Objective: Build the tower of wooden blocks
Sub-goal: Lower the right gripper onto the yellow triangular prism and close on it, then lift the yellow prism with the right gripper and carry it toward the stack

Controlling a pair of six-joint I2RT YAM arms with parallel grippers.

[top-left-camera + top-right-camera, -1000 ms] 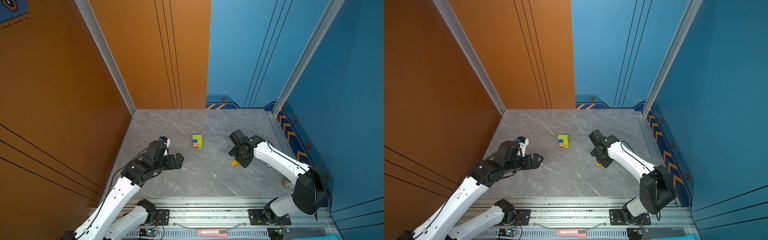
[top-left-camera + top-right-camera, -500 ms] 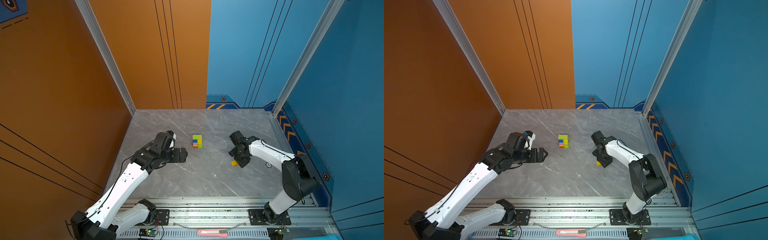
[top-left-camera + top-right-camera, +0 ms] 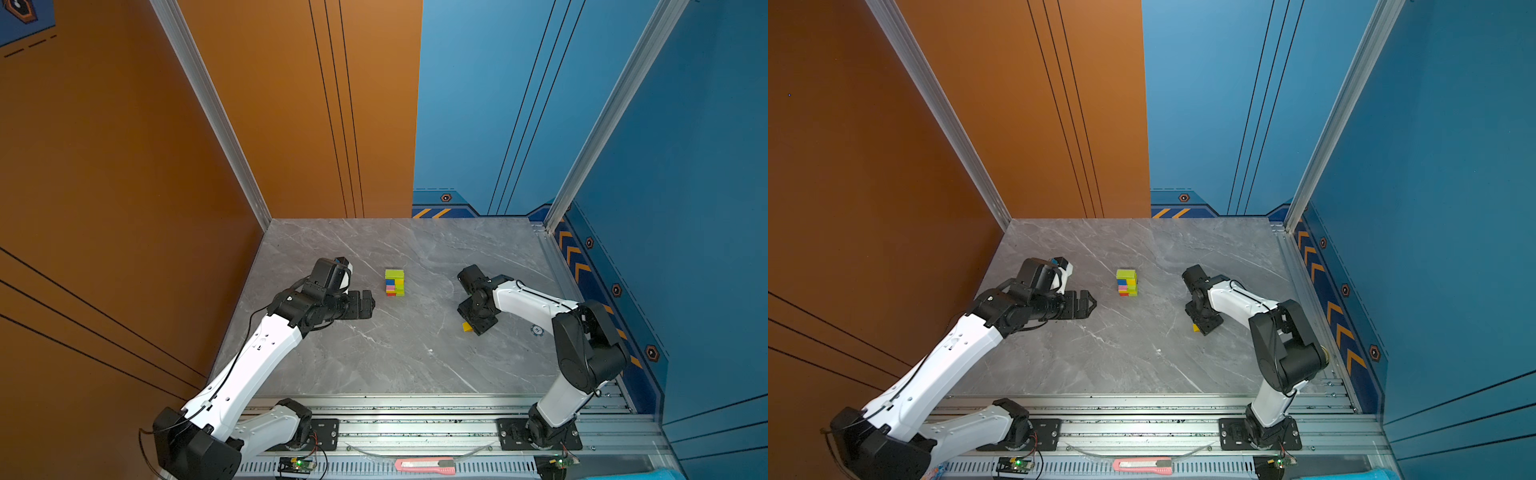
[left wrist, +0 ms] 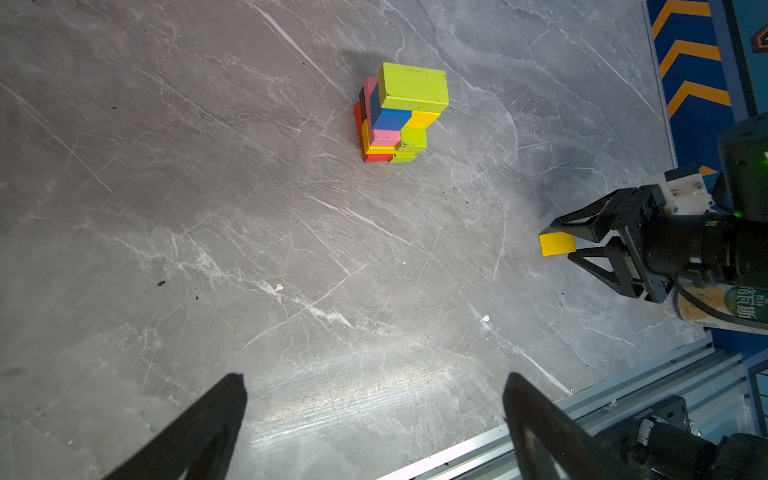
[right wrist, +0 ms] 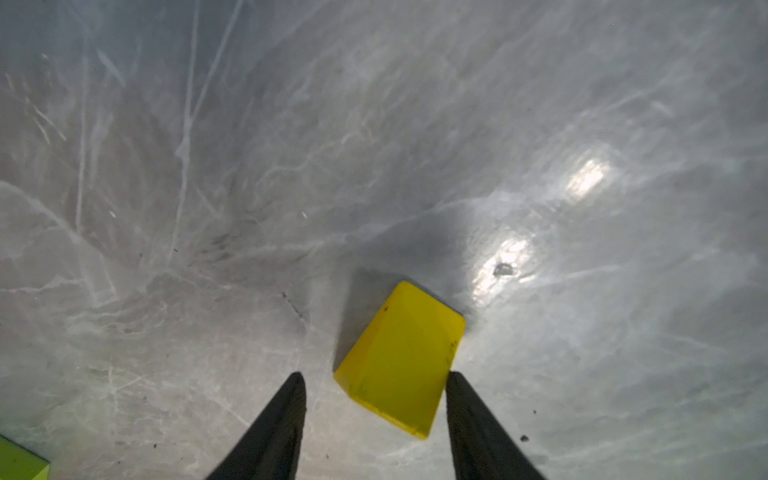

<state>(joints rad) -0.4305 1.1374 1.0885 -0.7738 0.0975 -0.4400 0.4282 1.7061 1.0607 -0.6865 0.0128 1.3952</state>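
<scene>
The tower (image 3: 394, 282) (image 3: 1127, 282) (image 4: 399, 116) is a short stack of red, yellow, pink, blue and lime wood blocks, capped by a lime bar, at mid-table. A loose yellow block (image 5: 403, 357) (image 3: 467, 327) (image 4: 557, 243) lies on the table to its right. My right gripper (image 5: 374, 374) (image 3: 477, 328) points down with its jaws on either side of that block. One finger touches the block and a gap shows at the other, so it is open. My left gripper (image 4: 374, 382) (image 3: 368, 303) hangs wide open and empty, left of the tower.
A green-and-white can (image 4: 723, 309) stands behind the right arm near the blue wall. A small blue disc (image 3: 537, 330) lies right of the yellow block. A pink knife (image 3: 424, 465) rests on the front rail. A lime-green corner (image 5: 20, 463) shows at the edge of the right wrist view.
My left arm has reached forward and right, closer to the tower, with its jaws staying wide. My right gripper's jaws have narrowed around the yellow block.
</scene>
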